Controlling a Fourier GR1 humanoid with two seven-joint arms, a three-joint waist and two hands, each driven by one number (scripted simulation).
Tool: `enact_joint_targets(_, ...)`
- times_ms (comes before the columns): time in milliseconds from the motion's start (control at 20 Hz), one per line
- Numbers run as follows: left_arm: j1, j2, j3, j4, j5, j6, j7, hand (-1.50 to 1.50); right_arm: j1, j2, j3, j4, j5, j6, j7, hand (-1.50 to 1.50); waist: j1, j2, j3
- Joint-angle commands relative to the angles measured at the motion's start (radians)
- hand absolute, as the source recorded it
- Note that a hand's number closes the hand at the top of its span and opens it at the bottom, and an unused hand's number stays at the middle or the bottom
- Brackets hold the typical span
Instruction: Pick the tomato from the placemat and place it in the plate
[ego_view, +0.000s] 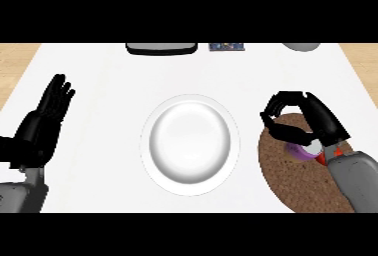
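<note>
A white table (96, 60) fills the view, with wood showing at its far corners. The tomato (322, 158) shows only as a red sliver on the round brown placemat (288, 185) near the table's right edge, tucked under the wrist of the right robot hand (310, 122), beside a small purple and white thing (301, 150) that I cannot name. That hand hovers over the mat with fingers curled and nothing visibly in them; the tomato lies well to the right of its fingertips and nearward, toward the robot, so this hand is far nearer. The white plate (159, 165) sits at the table's middle, left of the mat. The left robot hand (44, 122) rests open, fingers up, near the left edge.
</note>
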Motion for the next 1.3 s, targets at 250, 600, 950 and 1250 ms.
enact_joint_targets(250, -0.077, 0.048, -0.019, -0.091, -0.009, -0.04, 0.105, 0.0, 0.265, 0.231, -0.078, 0.12, 0.009, -0.351, -0.384, -1.5, 0.011, 0.0, 0.008)
enact_joint_targets(600, -0.11, 0.027, 0.005, -0.052, -0.054, -0.055, 0.109, 0.0, 0.324, 0.102, -0.165, -0.052, 0.014, -0.297, -0.407, -1.5, 0.007, -0.002, 0.005)
enact_joint_targets(950, -0.135, 0.02, 0.013, -0.017, -0.062, -0.045, 0.101, 0.0, 0.296, -0.147, -0.116, -0.183, 0.235, -0.197, 0.094, -1.5, -0.01, -0.004, -0.001)
enact_joint_targets(1250, -0.141, 0.017, 0.014, 0.0, -0.041, -0.078, 0.1, 0.0, 0.242, -0.314, -0.066, -0.234, 0.255, 0.089, 0.418, -1.5, 0.004, 0.0, -0.001)
